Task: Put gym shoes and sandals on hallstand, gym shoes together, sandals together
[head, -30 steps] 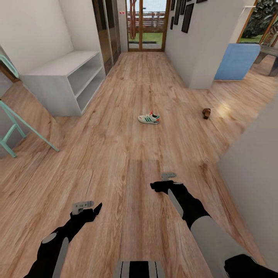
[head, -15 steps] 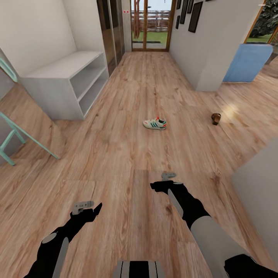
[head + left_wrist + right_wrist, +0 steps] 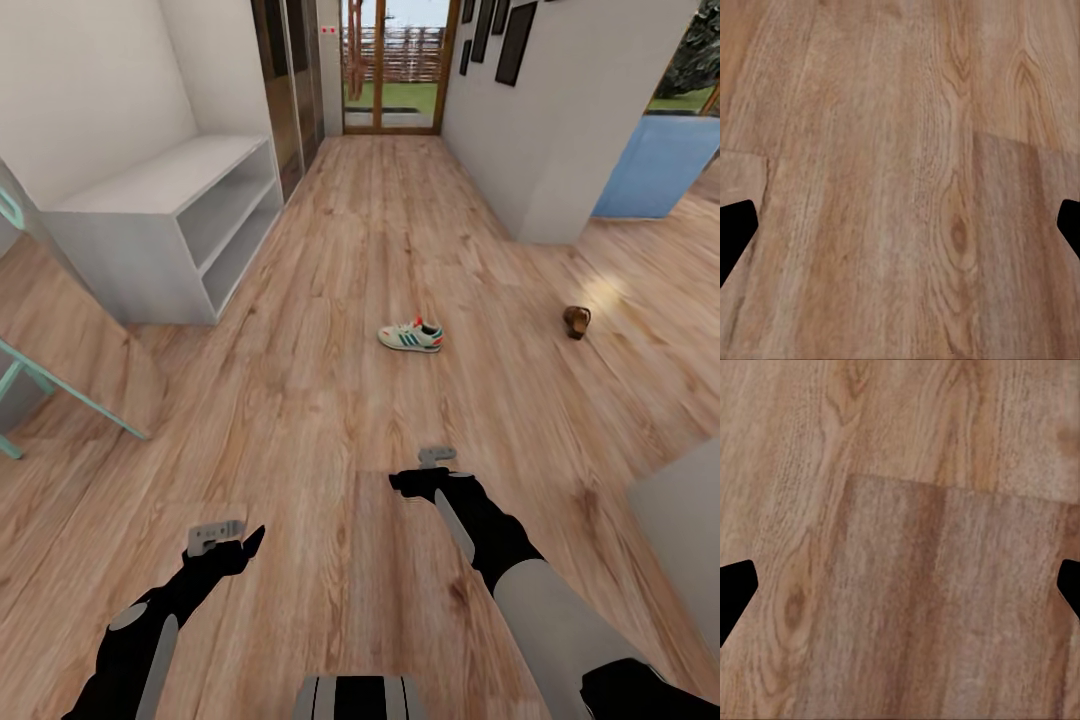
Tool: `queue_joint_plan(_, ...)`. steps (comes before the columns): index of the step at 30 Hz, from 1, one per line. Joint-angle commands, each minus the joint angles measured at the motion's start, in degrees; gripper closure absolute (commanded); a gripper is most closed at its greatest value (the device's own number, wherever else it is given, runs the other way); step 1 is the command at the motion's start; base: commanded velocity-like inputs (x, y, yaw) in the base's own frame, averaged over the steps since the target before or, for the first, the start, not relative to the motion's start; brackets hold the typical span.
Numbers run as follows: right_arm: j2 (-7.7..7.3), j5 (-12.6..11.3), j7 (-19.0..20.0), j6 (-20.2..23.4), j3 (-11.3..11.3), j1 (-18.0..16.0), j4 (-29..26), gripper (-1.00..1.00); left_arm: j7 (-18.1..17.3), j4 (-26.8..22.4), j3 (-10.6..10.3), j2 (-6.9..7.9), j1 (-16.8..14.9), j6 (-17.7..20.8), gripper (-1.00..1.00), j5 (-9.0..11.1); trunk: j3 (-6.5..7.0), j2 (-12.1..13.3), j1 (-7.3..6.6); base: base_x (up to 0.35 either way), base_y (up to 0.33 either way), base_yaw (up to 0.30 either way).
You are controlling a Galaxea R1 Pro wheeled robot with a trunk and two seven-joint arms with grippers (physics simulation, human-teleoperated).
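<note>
One white gym shoe [image 3: 411, 336] with green stripes and a red-orange heel lies on its sole on the corridor floor [image 3: 330, 400], well ahead of both arms. A single dark-brown sandal [image 3: 576, 321] rests farther right on the planks. The pale grey hallstand [image 3: 170, 220] stands against the left wall, its top and two shelf levels bare. My left gripper [image 3: 225, 540] and right gripper [image 3: 425, 470] hover low over the planks, far short of the shoe. In the wrist views the left gripper [image 3: 900, 232] and right gripper [image 3: 900, 592] are open, with only wood between their fingertips.
Teal bars slant in at the left. A white wall corner [image 3: 680, 520] juts in at the near right. Farther right stands a blue panel [image 3: 660, 165]. The corridor ends at a glazed door [image 3: 390, 60].
The whole view has shifted: the camera has come forward and swung a little left, so the shoe, sandal and hallstand sit lower and further right. Both arms hold the same pose.
</note>
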Motion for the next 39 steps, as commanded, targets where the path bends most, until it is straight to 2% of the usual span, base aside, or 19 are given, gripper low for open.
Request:
queue_joint_plan(1,0.0,0.01,0.0,0.0,-0.01,0.0,0.0,-1.0,-0.01,-0.01,0.0,0.01,0.0,0.0,-1.0,0.0,0.0,0.0,0.0,0.324,0.089,0.0)
queue_joint_plan(11,0.0,0.0,0.0,0.0,0.01,0.0,0.0,-1.0,-0.02,-0.02,-0.08,-0.03,0.0,0.0,-1.0,0.0,0.0,0.0,0.0,0.324,0.103,0.0)
queue_joint_plan(39,0.0,0.01,0.0,0.0,0.0,0.0,0.0,-1.0,-0.02,-0.02,-0.17,0.0,0.0,0.0,-1.0,0.0,0.0,0.0,0.0,0.327,0.021,0.0)
